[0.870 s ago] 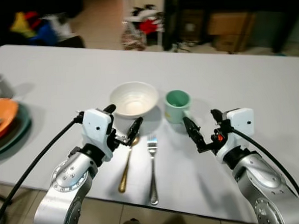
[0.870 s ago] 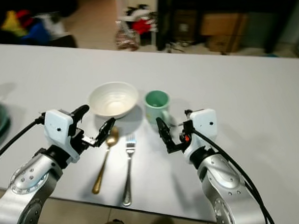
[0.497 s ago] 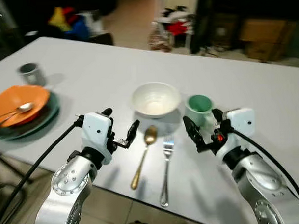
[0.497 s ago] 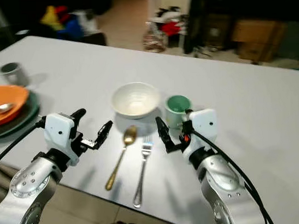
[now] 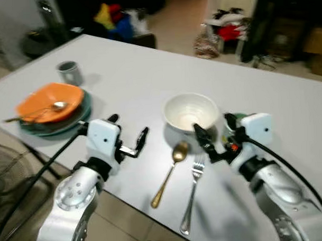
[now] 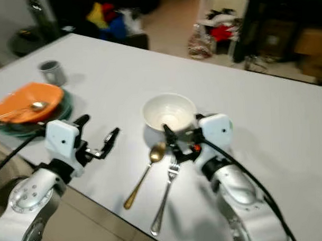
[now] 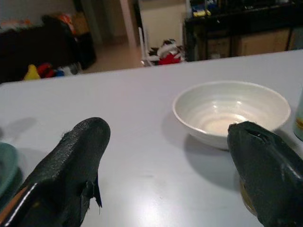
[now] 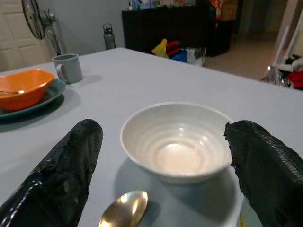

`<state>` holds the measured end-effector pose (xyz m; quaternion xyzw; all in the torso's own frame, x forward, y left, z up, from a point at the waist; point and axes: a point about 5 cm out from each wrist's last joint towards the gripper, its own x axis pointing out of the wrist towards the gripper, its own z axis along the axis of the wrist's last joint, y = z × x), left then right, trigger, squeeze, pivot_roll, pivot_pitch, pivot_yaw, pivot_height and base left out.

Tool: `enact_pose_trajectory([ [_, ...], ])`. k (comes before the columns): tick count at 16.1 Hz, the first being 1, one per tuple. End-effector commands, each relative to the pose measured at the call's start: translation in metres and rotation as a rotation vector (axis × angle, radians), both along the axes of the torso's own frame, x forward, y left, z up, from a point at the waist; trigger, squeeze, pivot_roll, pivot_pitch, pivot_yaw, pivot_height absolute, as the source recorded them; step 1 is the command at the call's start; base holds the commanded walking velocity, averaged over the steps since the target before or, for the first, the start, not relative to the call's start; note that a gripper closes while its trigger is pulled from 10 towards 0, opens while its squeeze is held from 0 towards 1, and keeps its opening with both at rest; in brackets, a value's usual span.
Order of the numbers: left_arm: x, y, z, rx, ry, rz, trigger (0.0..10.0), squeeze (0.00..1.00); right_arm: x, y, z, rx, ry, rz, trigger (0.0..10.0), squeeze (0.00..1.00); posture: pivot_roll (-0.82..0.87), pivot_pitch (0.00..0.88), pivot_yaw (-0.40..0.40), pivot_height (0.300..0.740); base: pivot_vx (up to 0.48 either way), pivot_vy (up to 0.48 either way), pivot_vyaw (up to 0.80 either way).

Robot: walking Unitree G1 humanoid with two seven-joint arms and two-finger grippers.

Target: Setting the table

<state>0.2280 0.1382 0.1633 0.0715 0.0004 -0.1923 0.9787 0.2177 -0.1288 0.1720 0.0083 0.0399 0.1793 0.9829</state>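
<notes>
Left pincer (image 5: 131, 141) and right pincer (image 5: 212, 140) agape above bench (image 5: 128, 79), gold spoon (image 5: 168, 175) and fork (image 5: 191, 192) lengthwise, heads toward white bowl (image 5: 191, 111), mug hidden behind right pincer.

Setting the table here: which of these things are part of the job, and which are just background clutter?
Part of the job:
white bowl
gold spoon
fork
orange bowl on a green plate, with a silver spoon in it
grey cup

Just lying about:
colourful heap on the floor beyond the table
fan
dark bottle
</notes>
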Motion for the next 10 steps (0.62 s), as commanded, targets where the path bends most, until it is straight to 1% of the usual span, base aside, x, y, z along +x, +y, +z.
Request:
enact_pose_trajectory([
  [1, 0.0016, 0.0032, 0.0032, 0.017, -0.010, 0.015, 10.0, 0.00, -0.0012, 0.0052, 0.0055, 0.010, -0.016, 0.029, 10.0, 1.00, 0.12, 0.000, 0.029, 0.740, 0.000, 0.000, 0.80],
  [3, 0.0018, 0.0021, 0.0035, 0.017, -0.011, 0.014, 10.0, 0.00, -0.0007, 0.0054, 0.0065, 0.006, -0.026, 0.018, 10.0, 1.00, 0.12, 0.000, 0.027, 0.740, 0.000, 0.000, 0.80],
  [4, 0.0018, 0.0020, 0.0035, 0.018, -0.011, 0.015, 10.0, 0.00, 0.0006, 0.0033, 0.0060, 0.032, -0.023, -0.015, 10.0, 1.00, 0.12, 0.000, 0.027, 0.740, 0.000, 0.000, 0.80],
  [7, 0.0021, 0.0027, 0.0034, 0.018, -0.015, 0.029, 10.0, 0.00, 0.0038, -0.0007, 0.0017, 0.032, 0.001, -0.058, 10.0, 1.00, 0.12, 0.000, 0.023, 0.740, 0.000, 0.000, 0.80],
  [10, 0.0031, 0.0031, 0.0033, 0.007, -0.008, 0.033, 10.0, 0.00, 0.0040, -0.0003, -0.0021, 0.038, 0.026, -0.070, 10.0, 1.00, 0.12, 0.000, 0.021, 0.740, 0.000, 0.000, 0.80],
])
